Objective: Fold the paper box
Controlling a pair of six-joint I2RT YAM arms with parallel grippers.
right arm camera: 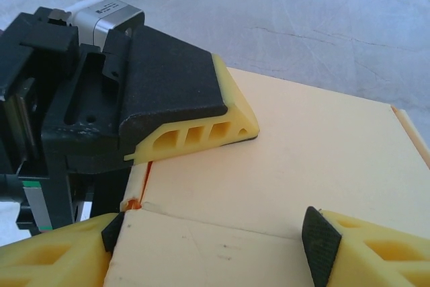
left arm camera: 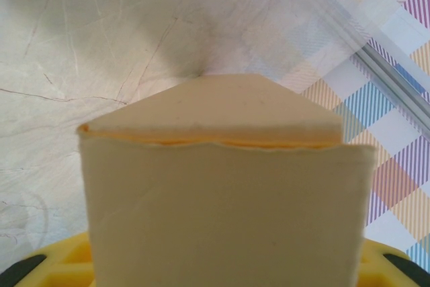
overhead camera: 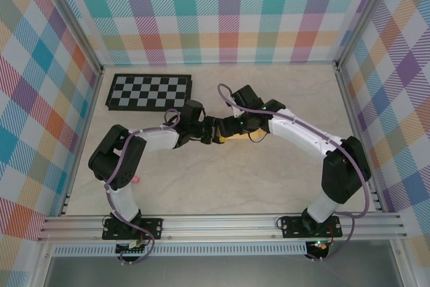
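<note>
The left claw (overhead camera: 205,130) is clamping the paper box (left arm camera: 222,213), near the checkerboard's (overhead camera: 149,92) right end, on the arms' side. The right claw (right arm camera: 215,236) is straddling one panel; whether it is squeezing, I cannot tell. Pressing squarely along the crease looks best.

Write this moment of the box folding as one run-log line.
task: fold paper box | left tool: shut on paper box | right tool: fingers either side of paper box, grip unclear
</note>
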